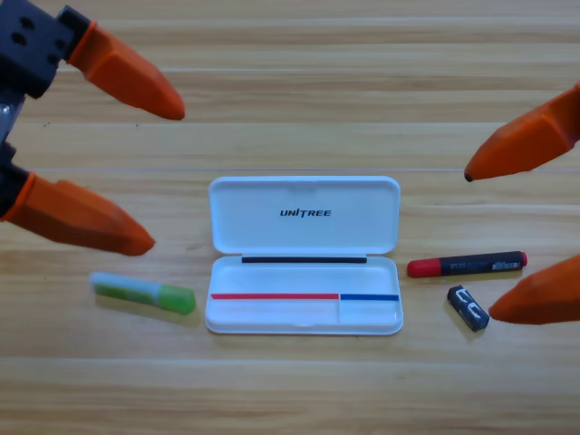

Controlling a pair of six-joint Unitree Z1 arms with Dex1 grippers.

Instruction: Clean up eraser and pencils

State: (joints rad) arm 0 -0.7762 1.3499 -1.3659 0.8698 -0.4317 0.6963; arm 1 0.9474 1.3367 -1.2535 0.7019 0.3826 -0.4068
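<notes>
A white case (304, 313) lies open in the middle of the table, its lid folded back. The green pencil (143, 293) with a pale end rests on the wood left of the case. Right of the case lies the red pencil with a black half (467, 264). Just below it is the small black eraser (468, 307). My left gripper (169, 178) hangs open at the upper left, above the green pencil and holding nothing. At the right edge my right gripper (477, 245) is open too, its jaws spread above and below the red pencil and the eraser.
The wooden table (299, 82) runs across the whole view. The case tray holds none of the loose items.
</notes>
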